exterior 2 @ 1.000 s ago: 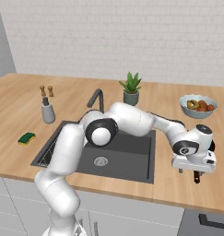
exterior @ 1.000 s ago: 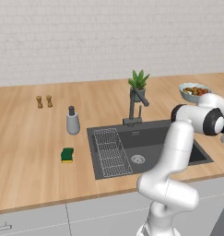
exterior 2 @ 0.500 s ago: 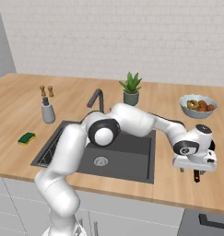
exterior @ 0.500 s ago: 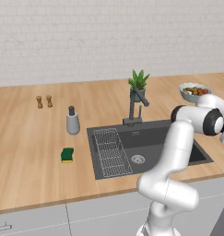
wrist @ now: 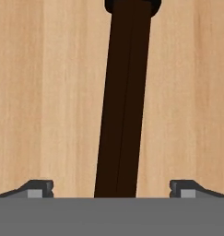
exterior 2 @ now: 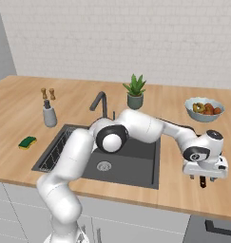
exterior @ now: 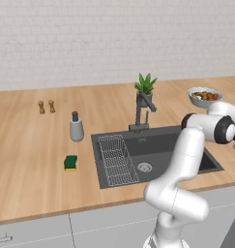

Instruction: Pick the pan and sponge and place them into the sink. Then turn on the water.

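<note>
Wide open jaws in the hand view, with the gripper (wrist: 112, 190) looking down at the light wooden counter (wrist: 49, 92). One small dark fingertip (wrist: 39, 188) far off on one side, the other far off on the other side. Between them, the long black handle of the pan (wrist: 122, 106), running up to the top edge. Bare wood on both sides of the handle, so no touching and no holding. Just a little black bit of the round part at the very top.

From the right base view, gripper (exterior 2: 205, 179) low over the counter, to the right of the sink (exterior 2: 146, 172), near the front edge. Too small here to tell how the jaws stand. Sponge (exterior 2: 27, 142) flat on the wood left of the sink, well apart from the gripper. Dark faucet (exterior 2: 100, 102) behind the sink, a plant (exterior 2: 135, 92) beside it, a bowl of orange food (exterior 2: 204, 108) at the back right.

From the left base view, white arm bent over the sink (exterior: 102, 160). Green sponge (exterior: 70, 162) just beside the sink's left edge, not inside. Grey bottle (exterior: 76, 127) behind the sponge. Faucet (exterior: 142, 114) and plant (exterior: 145, 87) at the back, bowl of orange food (exterior: 203, 96) far right.
</note>
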Controlling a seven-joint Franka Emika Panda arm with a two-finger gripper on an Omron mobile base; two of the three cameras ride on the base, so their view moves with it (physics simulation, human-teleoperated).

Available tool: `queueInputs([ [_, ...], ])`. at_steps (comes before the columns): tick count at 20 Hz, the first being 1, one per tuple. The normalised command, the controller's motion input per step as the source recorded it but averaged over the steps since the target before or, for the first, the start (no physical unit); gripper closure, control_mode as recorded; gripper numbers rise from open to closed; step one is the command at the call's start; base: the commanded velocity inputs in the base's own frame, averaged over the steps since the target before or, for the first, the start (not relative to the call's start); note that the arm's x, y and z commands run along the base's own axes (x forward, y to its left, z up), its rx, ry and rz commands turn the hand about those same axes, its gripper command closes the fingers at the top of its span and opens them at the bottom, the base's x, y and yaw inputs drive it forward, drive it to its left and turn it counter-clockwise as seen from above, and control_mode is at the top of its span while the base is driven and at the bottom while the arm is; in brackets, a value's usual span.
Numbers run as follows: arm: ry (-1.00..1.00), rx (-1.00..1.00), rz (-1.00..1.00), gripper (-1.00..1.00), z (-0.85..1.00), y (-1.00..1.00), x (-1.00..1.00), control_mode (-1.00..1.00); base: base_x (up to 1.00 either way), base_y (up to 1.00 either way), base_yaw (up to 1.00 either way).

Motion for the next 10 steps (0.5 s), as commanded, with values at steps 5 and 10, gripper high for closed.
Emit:
queueInputs([
  [5,0.00,0.00,0.00,1.00,-0.44,0.00,0.00,-1.00,0.00,0.00,0.00],
  [10,0.00,0.00,0.00,1.00,-0.17,0.00,0.00,-1.00,0.00,0.00,0.00],
])
